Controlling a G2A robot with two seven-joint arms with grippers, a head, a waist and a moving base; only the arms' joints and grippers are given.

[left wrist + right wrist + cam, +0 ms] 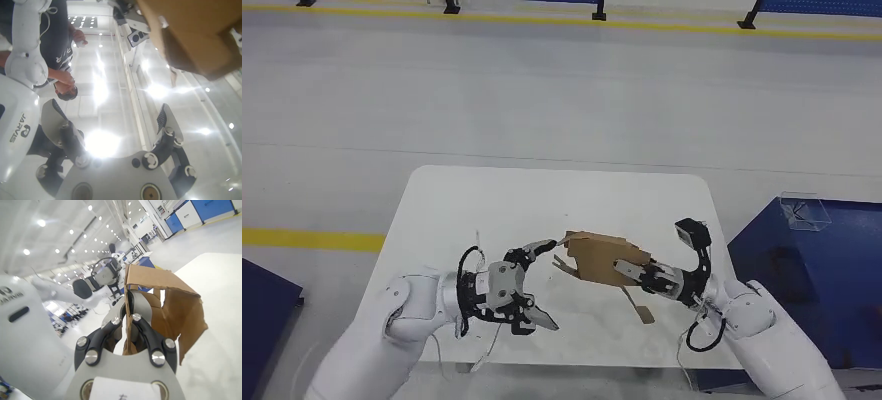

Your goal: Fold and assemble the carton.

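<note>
Right of centre over the table (492, 200), my right gripper (127, 300) pinches one carton (600, 258) wall, lifting it, probably so my left gripper (542, 283), spread wide, can fold flaps.

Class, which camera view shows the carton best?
The right wrist view: the carton is close up, its wall clamped in the right pincer, flaps and ragged edges plain. The top view gives its whole outline, small; the left wrist view, one brown corner.
</note>
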